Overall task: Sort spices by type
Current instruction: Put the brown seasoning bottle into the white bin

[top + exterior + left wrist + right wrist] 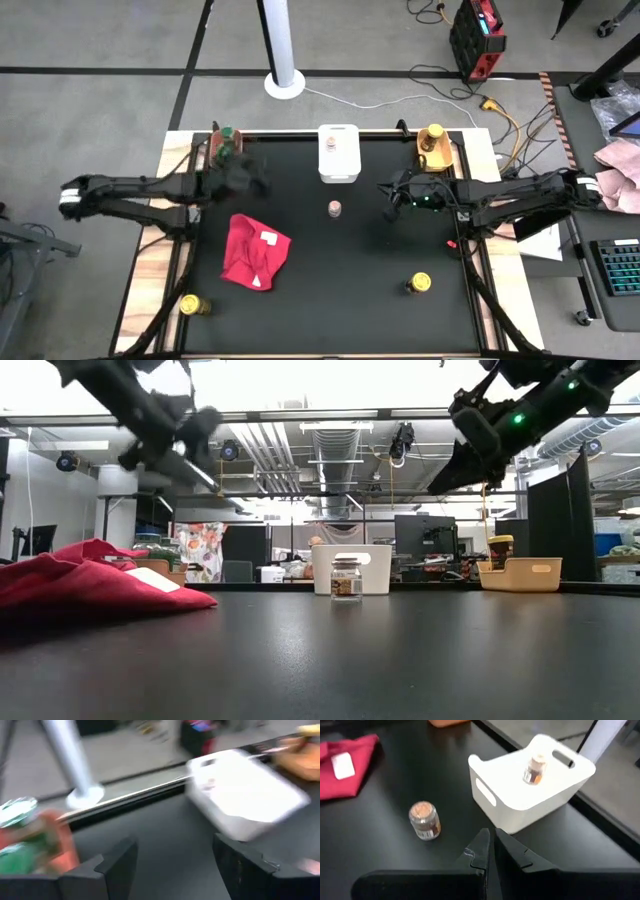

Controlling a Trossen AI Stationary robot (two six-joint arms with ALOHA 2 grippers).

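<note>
A: Three jars are loose on the table [330, 300]: a pink-lidded jar [334, 208] just in front of the white bin [338, 172], and two yellow-lidded ones, one [419, 283] toward the near right, one [190, 304] at the near left corner.

B: And sorted ones?

A: One pink-lidded jar [535, 768] sits inside the white bin, two green-lidded jars [228, 134] in the orange bin [214, 150], a yellow-lidded jar [434, 133] in the yellow bin [436, 156].

B: The arms?

A: The left gripper [250, 178] hangs beside the orange bin, jaws spread wide, holding nothing. The right gripper [392, 200] hovers right of the loose pink jar, jaws pressed together, also empty.

B: Next step, I'd guess, is that pink jar?

A: Likely. The right jaws must open first, then come straight down astride the lid, clear of the bin wall. Grip below the lid and lift fully before swinging over the rim. The red cloth [254, 251] lies well apart, so it shouldn't interfere.
</note>
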